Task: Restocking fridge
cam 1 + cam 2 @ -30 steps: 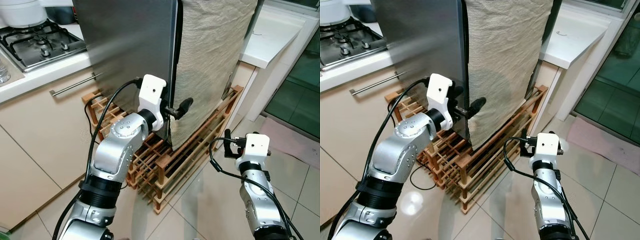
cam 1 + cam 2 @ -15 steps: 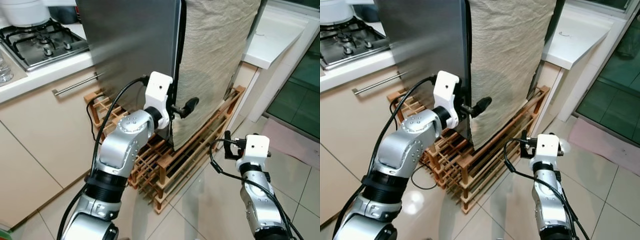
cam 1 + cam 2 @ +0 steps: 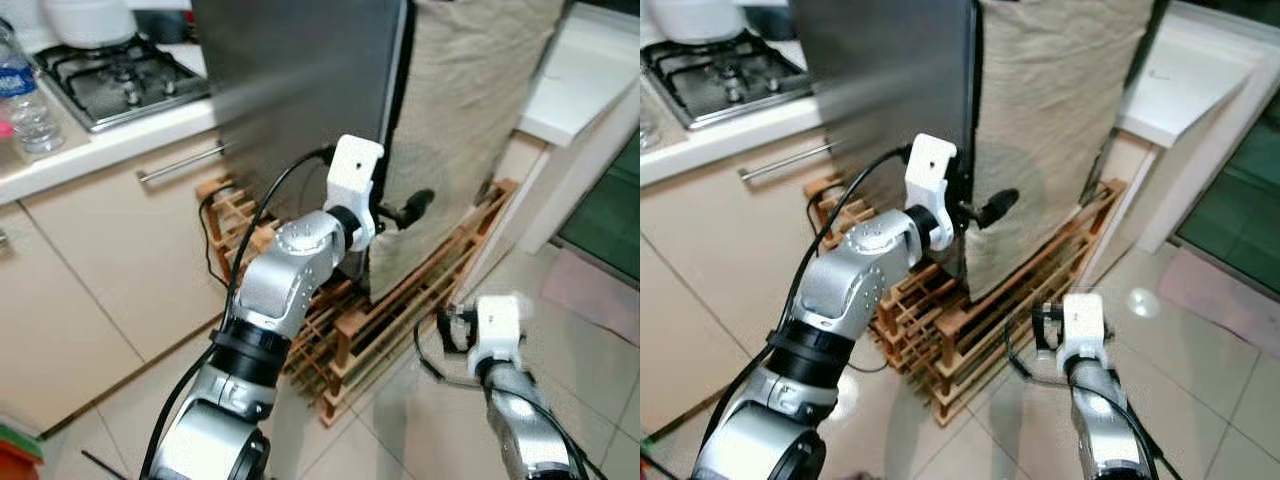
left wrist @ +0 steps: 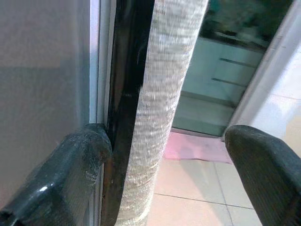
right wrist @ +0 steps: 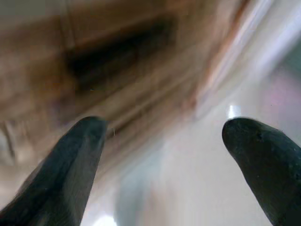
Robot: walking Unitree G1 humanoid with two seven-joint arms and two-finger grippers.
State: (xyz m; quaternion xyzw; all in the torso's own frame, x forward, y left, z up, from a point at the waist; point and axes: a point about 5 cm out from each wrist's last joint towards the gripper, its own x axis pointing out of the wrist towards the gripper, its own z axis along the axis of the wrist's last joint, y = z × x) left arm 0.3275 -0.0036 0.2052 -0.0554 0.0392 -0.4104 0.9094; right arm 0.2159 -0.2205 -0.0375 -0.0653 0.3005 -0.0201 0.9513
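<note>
Silver jointed arms carry white wrist housings, looping black cables (glossy), and the left gripper [image 3: 400,213] has long black fingers.

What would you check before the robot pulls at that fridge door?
1. Left gripper open at the door edge: ok.
2. One finger against the steel fridge side: ok.
3. Beige cloth hanging between the fingers, may snag: not ok.
4. Right gripper open, low over the floor: ok.
5. Wooden rack under the fridge, out of the door's swing: cannot tell.
</note>
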